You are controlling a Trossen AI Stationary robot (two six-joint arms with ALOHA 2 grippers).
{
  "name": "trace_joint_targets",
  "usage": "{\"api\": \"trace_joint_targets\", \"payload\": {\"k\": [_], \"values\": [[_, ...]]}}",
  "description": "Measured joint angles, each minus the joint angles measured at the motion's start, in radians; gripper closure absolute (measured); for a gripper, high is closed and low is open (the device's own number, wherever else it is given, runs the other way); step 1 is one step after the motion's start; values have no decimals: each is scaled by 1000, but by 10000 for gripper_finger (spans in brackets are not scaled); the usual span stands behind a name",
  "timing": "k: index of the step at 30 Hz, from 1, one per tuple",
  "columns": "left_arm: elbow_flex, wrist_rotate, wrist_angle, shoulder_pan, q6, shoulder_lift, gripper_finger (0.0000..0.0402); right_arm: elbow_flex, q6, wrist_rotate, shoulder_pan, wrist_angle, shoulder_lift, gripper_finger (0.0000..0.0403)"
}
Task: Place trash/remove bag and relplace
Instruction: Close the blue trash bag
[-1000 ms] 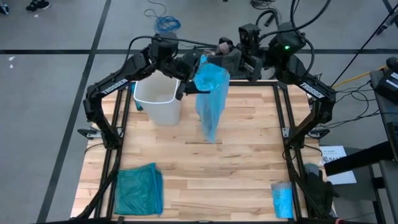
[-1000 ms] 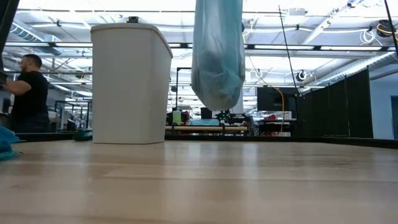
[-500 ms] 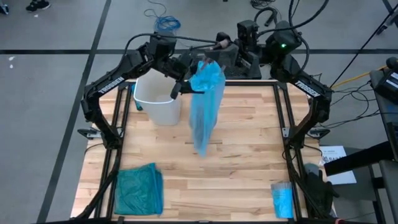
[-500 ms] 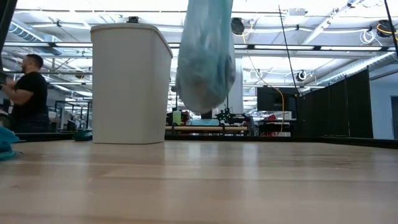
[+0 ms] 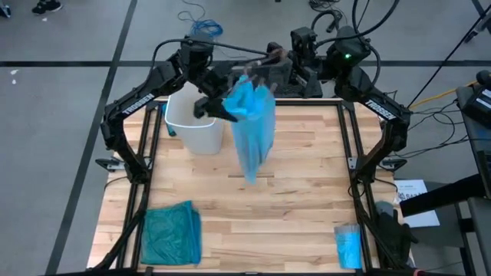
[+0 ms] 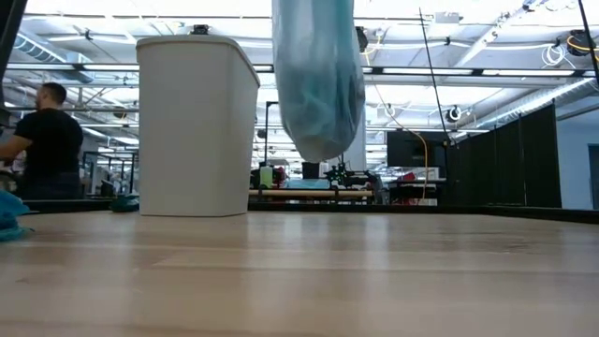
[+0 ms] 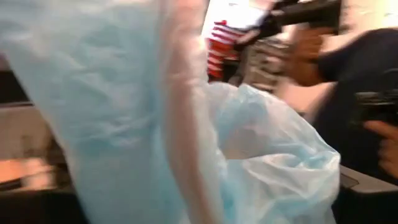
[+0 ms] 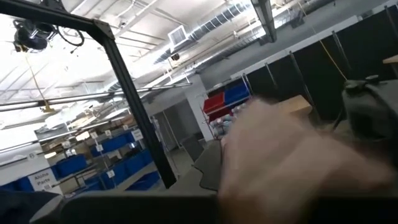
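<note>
The left gripper (image 5: 219, 107) is raised above the far part of the surface (image 5: 307, 215), just over the near rim of the white bin (image 5: 193, 123). Its dark fingers stand spread against the upper part of the bag (image 5: 252, 126); whether they actually pinch the plastic cannot be told. Its wrist view is filled with pale blue crinkled film (image 7: 124, 112), with a red-and-white striped thing (image 7: 219, 46) blurred beyond it.

The right gripper (image 5: 265, 65) sits above the top of the bag, over the far edge of the surface, its fingers shut but not on the plastic. The bag hangs straight down, clear of the surface, just beside the bin on its right. In the low view the bag's rounded bottom (image 6: 318, 94) floats well above the wood, with darker contents showing dimly through the film, and the bin (image 6: 195, 126) stands upright next to it.

The right wrist view looks out into the room, with a blurred pale shape (image 8: 286, 155) close in front.

Toward the near edge, a darker teal-green bag (image 5: 170, 234) lies crumpled at the left corner, and a small folded blue packet (image 5: 347, 245) lies at the right corner, both well apart from the hanging bag. A person (image 6: 42, 140) in a dark shirt stands in the room behind the surface.
</note>
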Motion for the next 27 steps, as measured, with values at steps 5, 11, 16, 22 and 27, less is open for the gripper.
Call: {"api": "trace_joint_targets", "payload": {"k": [5, 11, 16, 22, 27], "values": [[0, 3, -10, 39, -8, 5, 91, 0, 10, -2, 0, -7, 0, 403], [0, -37, -11, 58, -2, 5, 91, 0, 9, -7, 18, 0, 4, 403], [0, -145, -17, 91, 5, 6, 91, 0, -7, -2, 22, 1, 33, 403], [0, -154, -20, 91, 7, 6, 91, 0, -8, -7, 24, 0, 35, 403], [0, -166, -20, 91, 46, 6, 91, 0, -16, -35, 24, 38, 35, 403]]}}
